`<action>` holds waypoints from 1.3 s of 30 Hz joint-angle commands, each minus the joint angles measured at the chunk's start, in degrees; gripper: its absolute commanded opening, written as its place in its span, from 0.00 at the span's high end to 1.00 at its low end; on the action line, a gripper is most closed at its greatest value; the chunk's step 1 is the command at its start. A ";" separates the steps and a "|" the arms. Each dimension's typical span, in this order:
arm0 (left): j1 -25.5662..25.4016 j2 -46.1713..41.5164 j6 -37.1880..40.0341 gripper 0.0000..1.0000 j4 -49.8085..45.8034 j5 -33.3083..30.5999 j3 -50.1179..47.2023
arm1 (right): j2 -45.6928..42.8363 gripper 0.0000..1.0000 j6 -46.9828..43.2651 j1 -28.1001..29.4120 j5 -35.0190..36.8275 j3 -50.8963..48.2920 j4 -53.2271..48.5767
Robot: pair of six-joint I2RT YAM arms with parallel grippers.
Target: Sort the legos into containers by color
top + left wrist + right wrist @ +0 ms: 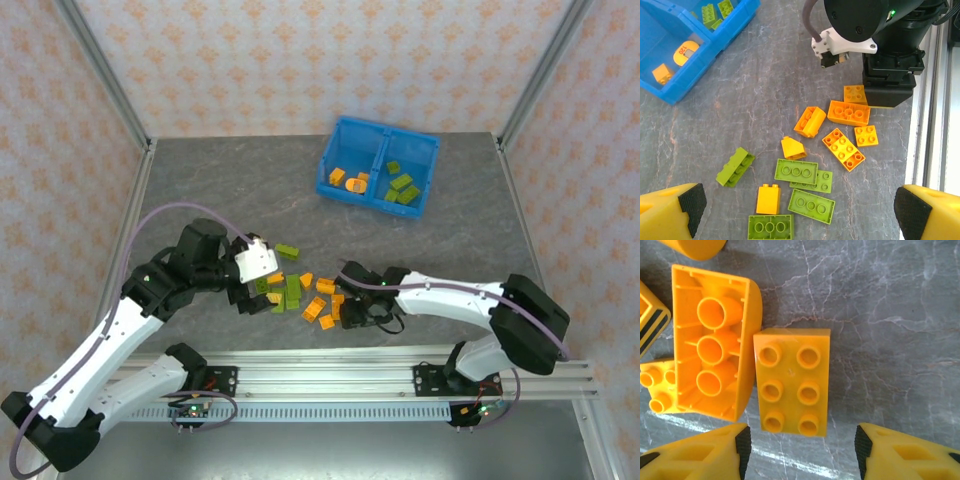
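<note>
Loose orange and olive-green legos (300, 290) lie in a patch near the table's front. My left gripper (799, 206) hangs wide open above several green bricks (796, 171) and an orange block (768, 198), holding nothing. Low over the orange legos at the patch's right side, my right gripper (800, 445) is open. An orange six-stud brick (792, 382) lies just ahead of its fingertips with a gap on each side. Beside it is an upturned curved orange brick (715, 340). The blue bin (335, 150) sits at the back, with orange pieces in its left container and green ones in its right.
The right arm's black wrist (887, 75) stands over the orange bricks at the right of the left wrist view. An aluminium rail (400, 365) runs along the near edge. Frame posts rise at the back corners. Bare grey table lies between the pile and the bin.
</note>
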 commanded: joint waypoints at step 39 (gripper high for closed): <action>1.36 -0.92 -20.66 0.00 45.52 -8.25 -15.18 | 28.22 0.78 -3.53 -23.65 22.46 58.43 0.44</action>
